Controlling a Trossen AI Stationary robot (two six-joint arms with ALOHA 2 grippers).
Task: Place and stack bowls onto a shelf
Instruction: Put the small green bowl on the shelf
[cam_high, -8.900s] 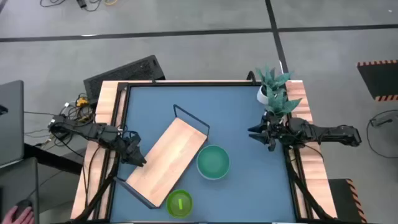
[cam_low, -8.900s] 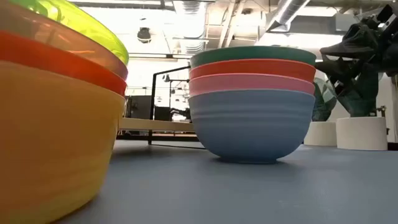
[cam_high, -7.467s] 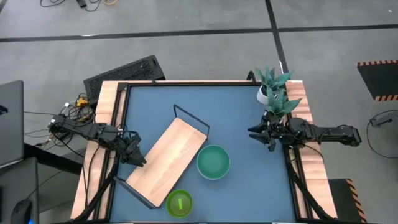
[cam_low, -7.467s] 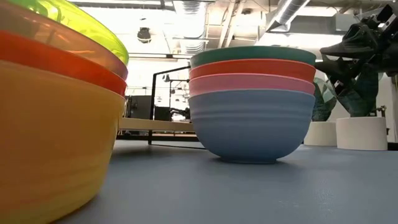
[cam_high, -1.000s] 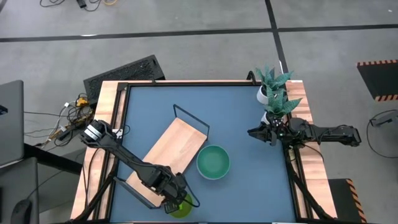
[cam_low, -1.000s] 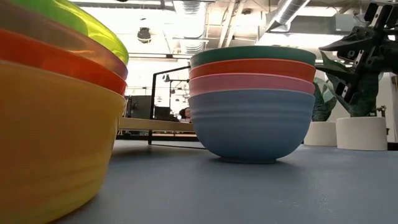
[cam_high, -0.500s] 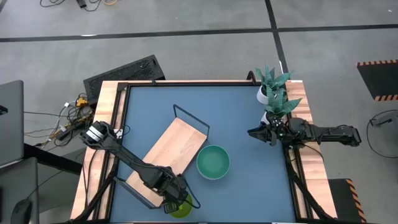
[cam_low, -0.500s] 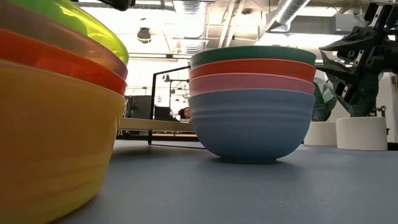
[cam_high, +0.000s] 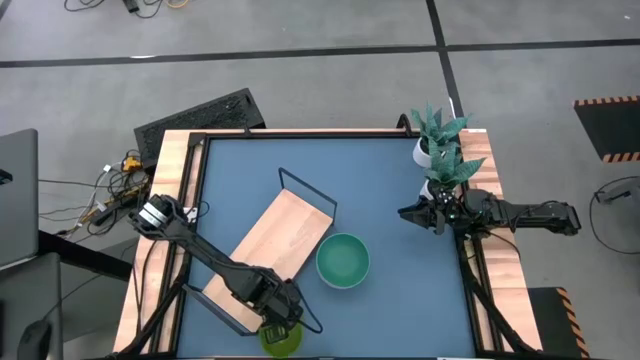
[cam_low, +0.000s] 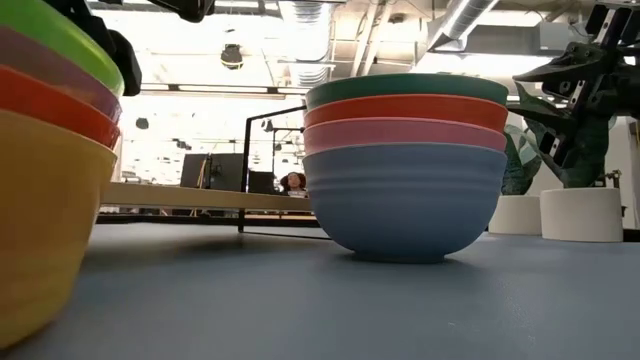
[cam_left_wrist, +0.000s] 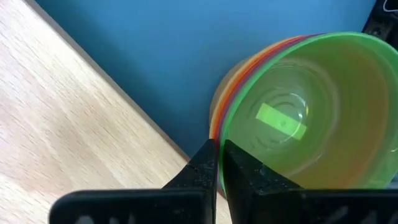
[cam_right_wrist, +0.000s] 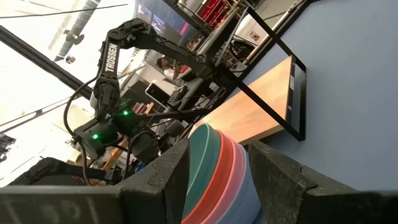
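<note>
We have the left gripper (cam_high: 278, 322) at the front edge of the blue table (cam_high: 390, 180), fingers closed to a thin gap on the rim of the lime bowl (cam_left_wrist: 311, 118), the top one of the small stack (cam_low: 45, 170) (lime over pinkish, red and yellow). The shelf (cam_high: 268, 258) lies diagonally on the table just beside that stack, its wood board bare. The large stack (cam_low: 405, 165), teal on top over red, pink and pale blue, sits right of the shelf's far end, near the table's middle. The right gripper (cam_high: 412, 213) waits by the right edge near the potted plant (cam_high: 440, 145), fingers spread and empty.

Risks, as we judge them:
- The pinch is on one rim point only; the bowl may tilt or slip out when raised.
- Nested plastic bowls can stick, so the whole stack may come up with the lime one or get dragged.
- The stack stands at the very front edge; a sideways pull could push it off the table.
- The shelf's black wire frame (cam_high: 306, 190) stands close by; a low carry could clip it and shift the board.
</note>
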